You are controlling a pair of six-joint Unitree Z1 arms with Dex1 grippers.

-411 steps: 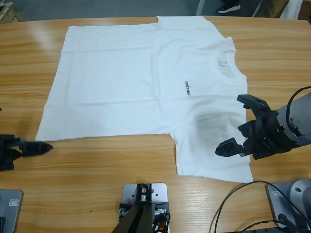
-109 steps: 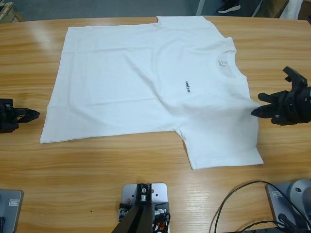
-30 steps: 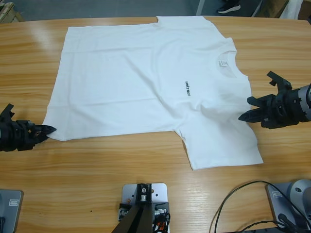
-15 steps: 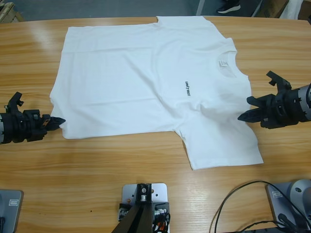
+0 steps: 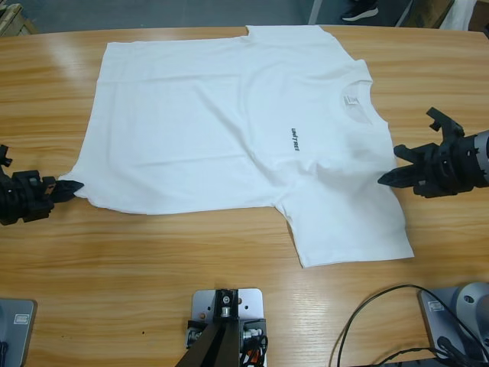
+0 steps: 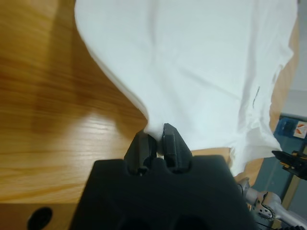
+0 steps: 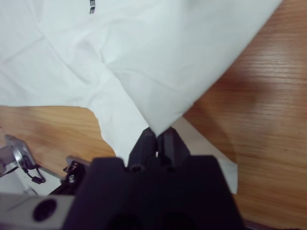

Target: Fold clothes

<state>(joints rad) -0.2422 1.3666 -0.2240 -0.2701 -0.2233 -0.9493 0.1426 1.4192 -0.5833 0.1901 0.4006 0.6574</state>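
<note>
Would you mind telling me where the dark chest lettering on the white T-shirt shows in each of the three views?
High view: the chest lettering sits right of centre, on the T-shirt.
Left wrist view: a thin dark mark far right, past the left gripper.
Right wrist view: cut by the top edge, above the right gripper.
Shared landmark: the wooden table.

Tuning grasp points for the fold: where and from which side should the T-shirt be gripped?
At its two near-side edge points, from the table's ends. The T-shirt lies flat with its length along the table. The left pincer is shut on the hem corner, the right pincer on the sleeve-side edge below the collar. Thin edges sitting on the wood suit low, level approaches.
</note>
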